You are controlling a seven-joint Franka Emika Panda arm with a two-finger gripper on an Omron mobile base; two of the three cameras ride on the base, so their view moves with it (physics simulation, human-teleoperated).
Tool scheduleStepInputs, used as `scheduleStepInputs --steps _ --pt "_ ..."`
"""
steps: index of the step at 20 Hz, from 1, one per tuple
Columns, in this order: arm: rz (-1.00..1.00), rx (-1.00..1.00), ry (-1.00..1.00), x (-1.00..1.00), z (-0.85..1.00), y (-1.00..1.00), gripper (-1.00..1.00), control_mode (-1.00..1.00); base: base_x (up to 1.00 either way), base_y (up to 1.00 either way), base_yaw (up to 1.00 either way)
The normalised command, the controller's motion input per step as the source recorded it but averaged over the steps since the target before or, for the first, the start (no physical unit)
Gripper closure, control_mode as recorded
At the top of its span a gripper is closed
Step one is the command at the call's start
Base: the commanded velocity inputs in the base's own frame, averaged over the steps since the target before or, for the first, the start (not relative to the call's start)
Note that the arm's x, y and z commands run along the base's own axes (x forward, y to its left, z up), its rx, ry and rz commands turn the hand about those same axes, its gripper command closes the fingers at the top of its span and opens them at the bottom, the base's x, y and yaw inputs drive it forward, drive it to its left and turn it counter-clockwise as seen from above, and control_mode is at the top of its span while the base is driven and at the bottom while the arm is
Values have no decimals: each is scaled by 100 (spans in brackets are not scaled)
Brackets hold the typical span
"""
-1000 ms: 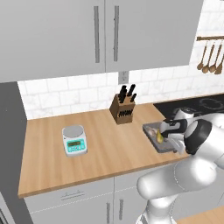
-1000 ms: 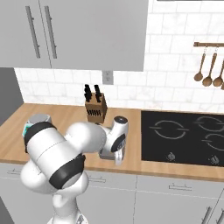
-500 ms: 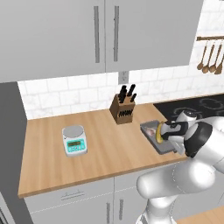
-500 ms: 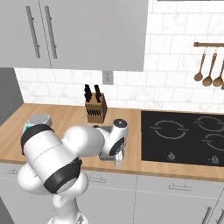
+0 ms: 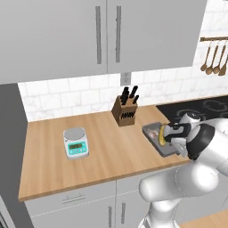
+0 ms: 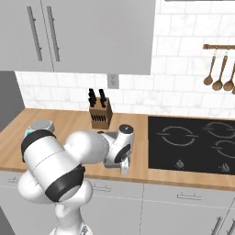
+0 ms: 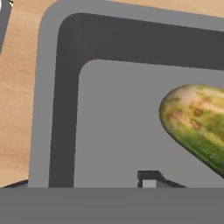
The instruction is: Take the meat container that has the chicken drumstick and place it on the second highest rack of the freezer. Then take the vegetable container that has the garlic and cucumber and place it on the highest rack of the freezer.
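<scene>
The vegetable container [image 5: 152, 129] is a grey tray on the wooden counter, just left of the stove. In it lie the yellowish-green cucumber [image 5: 159, 137] and a pale garlic [image 5: 153, 132]. My gripper [image 5: 173, 142] is down at the tray's near end, and the white hand hides most of the tray [image 6: 109, 162] in the right base view. In the hand view the cucumber [image 7: 197, 124] fills the right side above the tray floor [image 7: 113, 131]. One fingertip [image 7: 148, 179] rises inside the wall, and the other finger shows at the lower left, outside it. The meat container with the chicken drumstick is out of view.
A knife block [image 5: 125, 110] stands behind the tray by the wall. A kitchen scale [image 5: 75, 142] sits on the left of the counter. The black stove [image 6: 193, 142] lies to the right, with wooden utensils [image 6: 220, 73] hanging above it. A tall dark-grey cabinet side [image 5: 11, 133] closes the counter's left end.
The hand has settled a little lower over the tray's near end. The tray and its contents have shifted a little to the left.
</scene>
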Motion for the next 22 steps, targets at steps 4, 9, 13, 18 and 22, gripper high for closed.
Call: scheduleStepInputs --steps 4,9,13,18,22 --pt "0 0 0 0 0 0 100 -100 0 0 0" --pt "0 0 0 0 -5 0 100 -100 0 0 0" --pt "0 0 0 0 -41 19 100 -100 0 0 0" --pt "0 0 3 -6 3 1 100 -100 0 0 0" --pt "0 0 0 -40 50 0 100 -100 0 0 0"
